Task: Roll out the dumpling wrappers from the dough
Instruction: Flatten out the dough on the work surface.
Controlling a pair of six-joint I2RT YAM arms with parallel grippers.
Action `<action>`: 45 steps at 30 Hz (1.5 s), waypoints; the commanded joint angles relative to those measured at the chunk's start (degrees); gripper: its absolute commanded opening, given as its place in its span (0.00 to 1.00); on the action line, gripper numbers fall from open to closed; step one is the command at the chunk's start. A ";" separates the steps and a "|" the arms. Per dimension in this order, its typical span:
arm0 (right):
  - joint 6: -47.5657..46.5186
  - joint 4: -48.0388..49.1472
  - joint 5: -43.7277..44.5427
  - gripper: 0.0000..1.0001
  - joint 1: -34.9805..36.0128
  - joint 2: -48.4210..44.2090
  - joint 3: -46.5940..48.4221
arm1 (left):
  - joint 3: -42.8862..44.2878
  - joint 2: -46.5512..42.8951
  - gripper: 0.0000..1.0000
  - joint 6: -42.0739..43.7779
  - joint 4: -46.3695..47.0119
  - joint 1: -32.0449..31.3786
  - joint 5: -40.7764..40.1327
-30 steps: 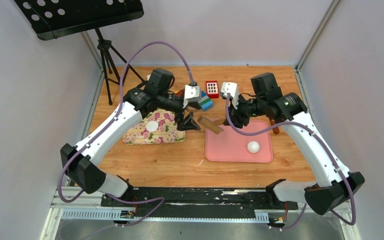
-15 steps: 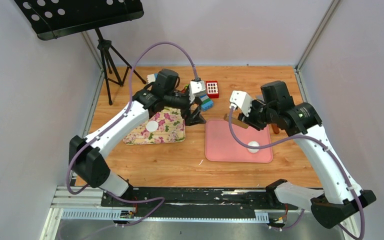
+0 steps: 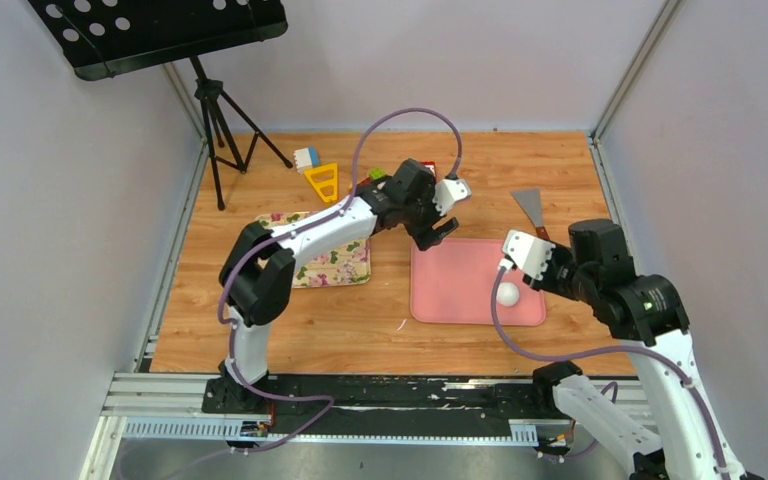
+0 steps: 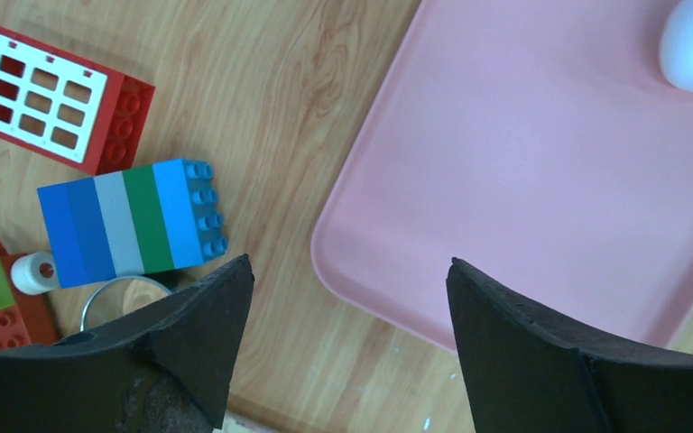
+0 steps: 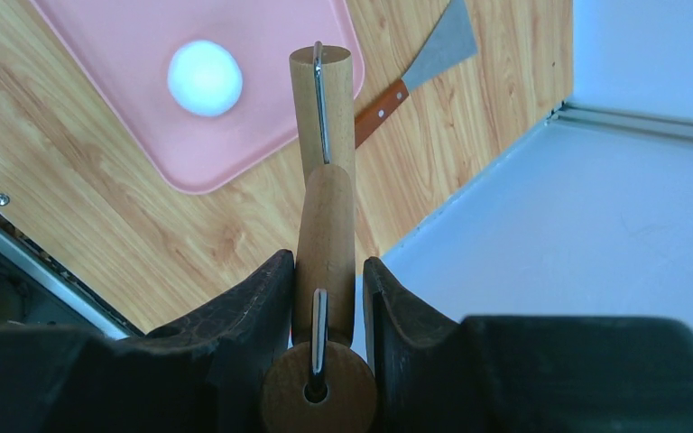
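R gripper [image 5: 327, 263] pinches a wooden rolling pin [image 5: 336, 117]; L gripper [image 4: 345, 271] spread wide, nothing btwn.
Dough [image 5: 204, 78]: smooth matte white ball on a flat pink mat [image 5: 126, 45] w/ rounded corners, ahead-left of the R fingers, beside the pin's far tip. L wrist view cuts the ball off at its top-right corner, well beyond the L gripper. Pin: round light wood w/ a metal strip; near end blurred. R wrist view shows the scraper [image 5: 442, 50] clearly: grey blade, wood handle. L wrist view shows the studded plastic blocks [image 4: 131, 221] left of the L fingers.
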 commanded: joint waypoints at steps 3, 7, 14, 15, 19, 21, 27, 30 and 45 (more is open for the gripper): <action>-7.07 -5.74 1.14 0.00 -1.77 -4.18 -5.46 | 2.41 3.33 0.72 -1.63 1.52 -0.62 -5.66; -7.41 -7.76 8.04 0.00 -2.24 -4.62 -10.33 | -2.04 -0.01 0.71 -1.62 1.89 -0.45 -6.10; -4.76 -7.29 7.53 0.00 -2.45 -2.10 -14.15 | -8.80 -8.31 0.71 -0.26 1.18 1.22 -7.01; -4.17 -6.75 6.78 0.00 -2.42 -1.35 -14.42 | -10.02 -8.97 0.70 0.25 1.38 1.49 -7.31; 1.15 -0.30 6.68 0.00 -2.32 2.52 -14.54 | -13.59 -9.68 0.60 0.65 1.58 2.56 -7.73; 3.29 1.26 5.80 0.00 -2.28 4.69 -14.02 | -15.05 -9.66 0.52 0.32 2.31 2.69 -7.15; 7.88 4.22 3.64 0.00 -2.16 9.29 -12.63 | -18.20 -9.07 0.45 -1.12 5.06 2.63 -5.49; 8.73 6.64 2.98 0.00 -2.14 9.89 -13.49 | -19.93 -9.03 0.41 -1.62 6.53 2.63 -4.64; 11.31 12.07 -6.48 0.00 -0.84 11.78 -11.69 | -20.01 -4.91 0.38 -3.57 8.00 2.36 -0.91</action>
